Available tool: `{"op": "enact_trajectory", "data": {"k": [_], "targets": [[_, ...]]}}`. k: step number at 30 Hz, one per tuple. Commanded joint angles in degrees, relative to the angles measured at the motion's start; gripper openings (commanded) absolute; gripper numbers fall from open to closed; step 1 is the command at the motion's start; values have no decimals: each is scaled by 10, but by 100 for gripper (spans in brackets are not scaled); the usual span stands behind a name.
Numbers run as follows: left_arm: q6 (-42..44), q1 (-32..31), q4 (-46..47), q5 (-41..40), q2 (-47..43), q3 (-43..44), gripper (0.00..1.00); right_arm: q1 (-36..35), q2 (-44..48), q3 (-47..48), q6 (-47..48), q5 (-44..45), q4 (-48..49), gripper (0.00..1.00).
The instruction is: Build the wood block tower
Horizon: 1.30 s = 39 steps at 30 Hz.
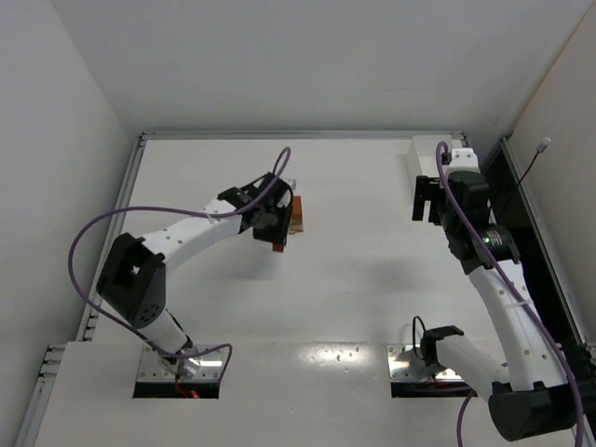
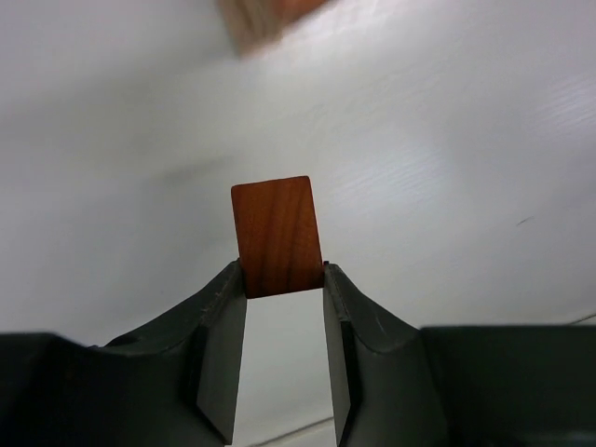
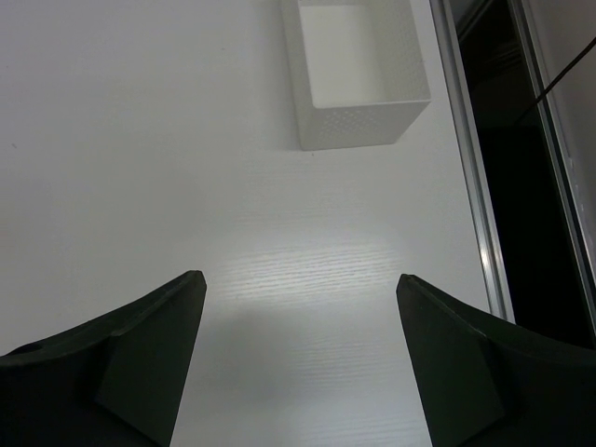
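My left gripper [image 2: 279, 270] is shut on a reddish-brown wood block [image 2: 276, 235], pinched by its lower end between both fingertips and held above the table. In the top view this gripper [image 1: 276, 233] hangs left of centre, close beside a small stack of reddish and tan blocks [image 1: 298, 216]. That stack shows only as a blurred brown patch [image 2: 270, 19] at the top edge of the left wrist view. My right gripper [image 3: 298, 284] is open over bare table with nothing between its fingers. It hovers at the far right [image 1: 426, 200].
A white rectangular tray [image 3: 358, 140] stands beyond the right gripper, near the back right corner [image 1: 424, 149]. A metal rail [image 3: 470, 186] and a dark gap run along the table's right edge. A purple cable [image 1: 93, 233] loops off the left arm.
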<state>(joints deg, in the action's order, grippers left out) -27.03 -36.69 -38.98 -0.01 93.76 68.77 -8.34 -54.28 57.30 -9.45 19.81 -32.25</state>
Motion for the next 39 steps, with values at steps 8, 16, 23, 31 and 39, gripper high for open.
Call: {"op": "enact_trajectory", "data": {"k": [8,16,23,31,39], "targets": [[-6,-8,-51,-119,-79,200,0,3,-27,21,-24,-32,8,81],[-28,-2,-57,-98,49,358,0,20,-38,37,-35,-45,8,81],[-52,47,-57,-39,151,437,0,20,-38,48,-29,-45,3,81],[-37,85,-105,21,201,489,0,36,-38,48,-29,-51,-4,81],[-43,85,-123,97,189,420,0,36,-43,43,-29,-63,2,81]]}}
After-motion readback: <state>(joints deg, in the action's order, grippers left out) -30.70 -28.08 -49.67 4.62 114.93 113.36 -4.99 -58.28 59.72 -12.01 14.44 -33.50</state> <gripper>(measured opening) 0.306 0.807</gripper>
